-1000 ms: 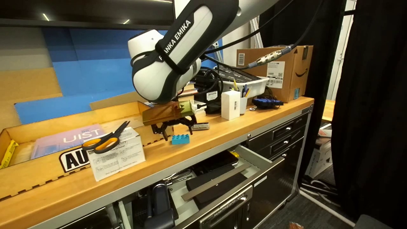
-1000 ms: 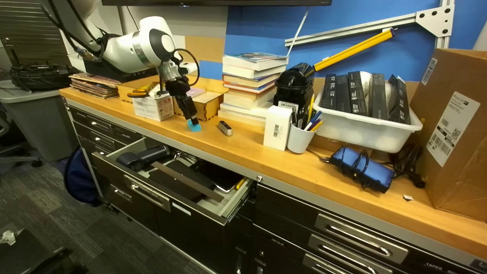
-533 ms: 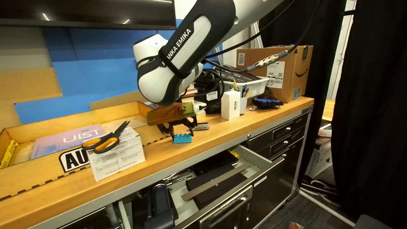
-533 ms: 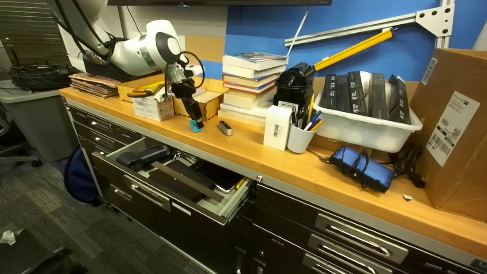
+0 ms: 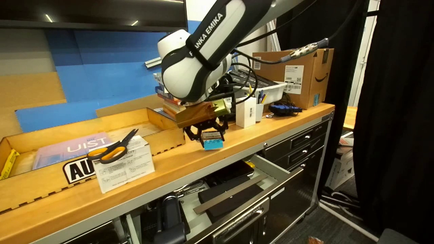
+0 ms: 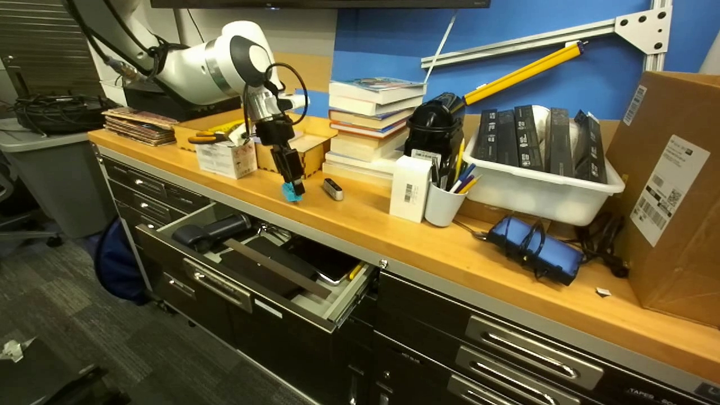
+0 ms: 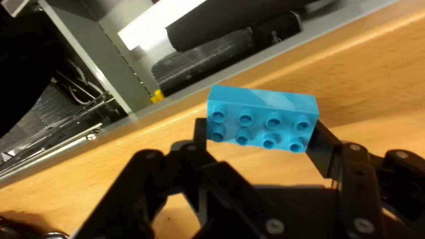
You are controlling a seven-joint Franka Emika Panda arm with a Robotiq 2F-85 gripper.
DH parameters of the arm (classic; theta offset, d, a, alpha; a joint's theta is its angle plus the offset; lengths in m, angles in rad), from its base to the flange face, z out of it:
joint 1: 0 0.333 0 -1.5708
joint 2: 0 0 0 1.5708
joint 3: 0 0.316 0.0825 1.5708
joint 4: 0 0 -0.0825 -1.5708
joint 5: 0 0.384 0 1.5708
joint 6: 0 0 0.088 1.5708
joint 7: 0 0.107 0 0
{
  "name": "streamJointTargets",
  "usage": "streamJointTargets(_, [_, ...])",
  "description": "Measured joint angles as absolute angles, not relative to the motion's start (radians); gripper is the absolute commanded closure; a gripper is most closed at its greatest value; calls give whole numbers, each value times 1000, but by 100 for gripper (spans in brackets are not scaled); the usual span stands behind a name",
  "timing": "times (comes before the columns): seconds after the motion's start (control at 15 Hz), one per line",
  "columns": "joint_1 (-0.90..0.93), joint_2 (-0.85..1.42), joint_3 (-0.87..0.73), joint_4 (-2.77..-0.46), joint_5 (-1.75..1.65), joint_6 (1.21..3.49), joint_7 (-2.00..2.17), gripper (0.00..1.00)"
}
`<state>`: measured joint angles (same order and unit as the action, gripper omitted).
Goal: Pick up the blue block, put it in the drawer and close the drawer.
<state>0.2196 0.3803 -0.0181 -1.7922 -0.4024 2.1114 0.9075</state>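
Observation:
The light blue block (image 7: pixel 259 116), studded on top, is gripped end to end by my gripper (image 7: pixel 260 132), one black finger pressing on each short side. Both exterior views show the block (image 5: pixel 213 144) at the fingertips, apparently just clear of the wooden bench top and near its front edge; the exact gap beneath is hard to judge. Below the bench edge the drawer (image 6: pixel 218 284) is pulled out, its grey side wall (image 7: pixel 99 53) visible in the wrist view. Inside lie a black case (image 5: pixel 234 196), a metal strip (image 5: pixel 230 195) and a dark tool (image 5: pixel 171 217).
A white box (image 5: pixel 125 166) carries orange-handled scissors (image 5: pixel 115 149), beside a wooden tray (image 5: pixel 166 140). A small grey device (image 6: pixel 333 189) lies close to the gripper. Books (image 6: pixel 368 121), a white carton (image 6: pixel 410 188) and a pen cup (image 6: pixel 441 205) stand farther along the bench.
The fingers have come together on the blue block. Gripper and block have since shifted along the bench towards the white carton.

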Motion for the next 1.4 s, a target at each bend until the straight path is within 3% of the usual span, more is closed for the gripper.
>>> streamJointTargets(0.47, [188,250,-14,-2061,-439,2130,903,53])
streamJointTargets(0.6, [195,257,-7,-2097,-462,2150,922,6])
streamJointTargets(0.8, [209,280,6,-2119,-481,2161,936,0])
streamJointTargets(1.4, [110,94,-13,-2241,-463,2140,649,0])
